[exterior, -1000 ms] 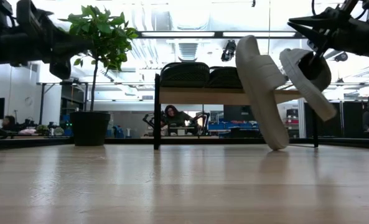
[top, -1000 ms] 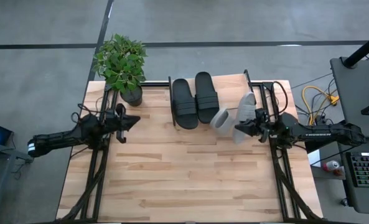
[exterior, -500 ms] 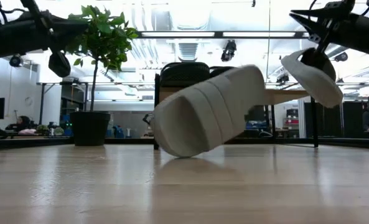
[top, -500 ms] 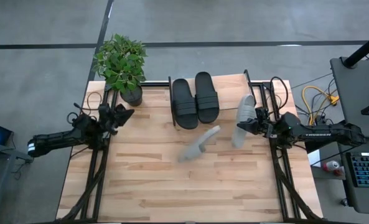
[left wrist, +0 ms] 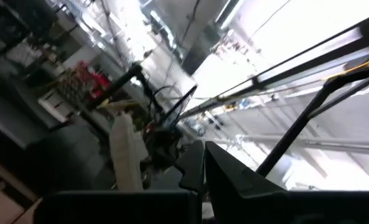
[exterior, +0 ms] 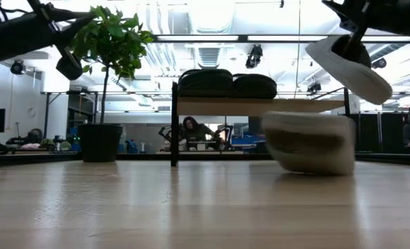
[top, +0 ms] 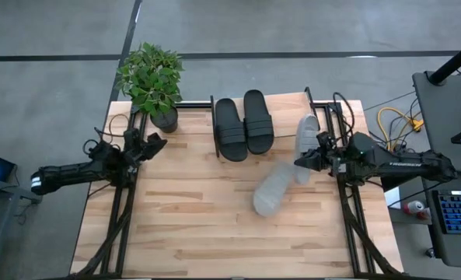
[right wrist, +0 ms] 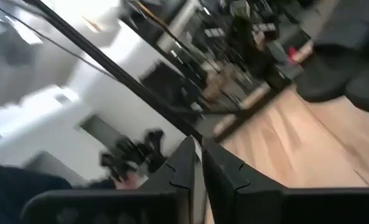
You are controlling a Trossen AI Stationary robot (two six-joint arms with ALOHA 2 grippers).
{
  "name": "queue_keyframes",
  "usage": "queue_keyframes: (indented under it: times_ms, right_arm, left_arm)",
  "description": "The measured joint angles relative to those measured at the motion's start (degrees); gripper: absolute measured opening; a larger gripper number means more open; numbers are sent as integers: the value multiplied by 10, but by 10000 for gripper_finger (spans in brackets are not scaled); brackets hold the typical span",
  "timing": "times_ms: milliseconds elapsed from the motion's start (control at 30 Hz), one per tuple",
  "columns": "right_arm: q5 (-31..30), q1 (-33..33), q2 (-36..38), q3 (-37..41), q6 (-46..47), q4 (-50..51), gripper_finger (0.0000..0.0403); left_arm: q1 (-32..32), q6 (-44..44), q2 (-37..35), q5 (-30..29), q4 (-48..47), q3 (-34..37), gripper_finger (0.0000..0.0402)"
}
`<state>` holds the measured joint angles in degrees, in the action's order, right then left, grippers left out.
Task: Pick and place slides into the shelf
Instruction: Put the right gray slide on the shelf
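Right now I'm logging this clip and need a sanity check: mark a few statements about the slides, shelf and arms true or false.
1. Both black slides sit on the shelf. True.
2. One grey slide lies on the table. True.
3. The right gripper holds nothing. False: it holds the other grey slide off the table.
4. The left gripper grips a black slide. False: its fingers are shut on nothing.
5. The potted plant stands on the shelf. False: it stands on the table beside it.

Grey concrete floor (top: 59, 47) with dark seams fills the frame's upper part. A desk (top: 448, 117) stands at right. A bright ceiling (exterior: 211, 21) glows beyond the worktop (top: 191, 218).
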<state>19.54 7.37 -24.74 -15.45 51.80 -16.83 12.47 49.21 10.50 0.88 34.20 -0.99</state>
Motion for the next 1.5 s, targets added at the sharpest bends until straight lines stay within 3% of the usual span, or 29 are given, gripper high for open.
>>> queue_keyframes:
  times_ms: [267, 433, 667, 900, 1000, 1233, 1500]
  right_arm:
    - [4, -2, -11, -91, -29, 108, 86]
    - [5, -7, -29, -125, -25, 167, 134]
    - [21, -17, -82, -159, 29, 164, 181]
    - [84, -58, -133, -199, 53, 141, 191]
    - [97, -78, -143, -221, 69, 121, 191]
    - [95, -112, -147, -267, 101, 118, 192]
    - [87, -131, -147, -275, 153, 139, 189]
  left_arm:
    - [0, 25, 94, 14, -1, -68, 12]
    - [0, 28, 175, 34, 1, -132, 53]
    - [0, 5, 311, 98, 29, -253, 111]
    - [0, -6, 419, 226, 33, -379, 140]
    - [0, -14, 444, 255, 30, -416, 142]
    - [-1, -46, 463, 271, 31, -464, 142]
    - [-2, -73, 460, 276, 29, -460, 142]
